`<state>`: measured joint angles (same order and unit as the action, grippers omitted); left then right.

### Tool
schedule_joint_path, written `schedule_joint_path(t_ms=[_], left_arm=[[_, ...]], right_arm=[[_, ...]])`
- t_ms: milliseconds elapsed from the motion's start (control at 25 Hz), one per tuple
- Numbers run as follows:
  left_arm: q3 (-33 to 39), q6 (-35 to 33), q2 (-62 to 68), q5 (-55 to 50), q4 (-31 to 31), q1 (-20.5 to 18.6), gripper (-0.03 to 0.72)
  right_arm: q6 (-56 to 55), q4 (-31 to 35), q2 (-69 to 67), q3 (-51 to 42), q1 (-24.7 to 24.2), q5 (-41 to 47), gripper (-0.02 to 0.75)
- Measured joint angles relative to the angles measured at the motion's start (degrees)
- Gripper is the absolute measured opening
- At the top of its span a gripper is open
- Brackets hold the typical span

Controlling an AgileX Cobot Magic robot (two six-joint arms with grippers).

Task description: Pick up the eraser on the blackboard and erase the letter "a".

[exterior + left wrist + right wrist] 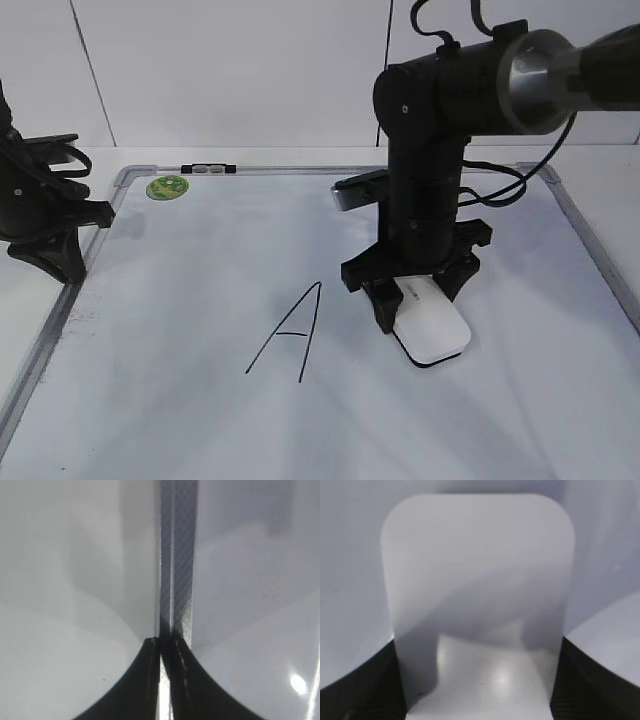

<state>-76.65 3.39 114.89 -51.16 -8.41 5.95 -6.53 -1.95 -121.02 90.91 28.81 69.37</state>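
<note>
The white eraser (432, 330) lies flat on the blackboard (180, 300), just right of the capital "A" (290, 335). My right gripper (420, 290) is shut on the eraser, one finger on each long side. In the right wrist view the eraser (477, 580) fills the frame between the jaws (477, 700). No lowercase "a" shows in any view. My left gripper (60, 255) rests at the board's left edge. In the left wrist view it (161, 642) is shut and empty over the grey frame (180, 555).
A round green sticker (167, 186) sits near the board's far left corner. A small black-and-silver clip (208, 168) is on the far frame. A black cable (500, 190) hangs behind the right arm. The white table surrounds the board.
</note>
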Motion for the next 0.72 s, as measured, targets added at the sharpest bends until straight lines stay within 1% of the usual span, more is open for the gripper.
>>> schedule_joint_path(t_ms=[360, 720], left_arm=[[0.0, 0.0, 0.0, 0.0, 0.0, 0.0, 0.026], [0.0, 0.0, 0.0, 0.0, 0.0, 0.0, 0.026]], right_arm=[[-1.96, -2.17, 0.0, 0.0, -2.6, 0.0, 0.561], [-1.98, -1.57, 0.0, 0.0, -2.64, 0.0, 0.561]])
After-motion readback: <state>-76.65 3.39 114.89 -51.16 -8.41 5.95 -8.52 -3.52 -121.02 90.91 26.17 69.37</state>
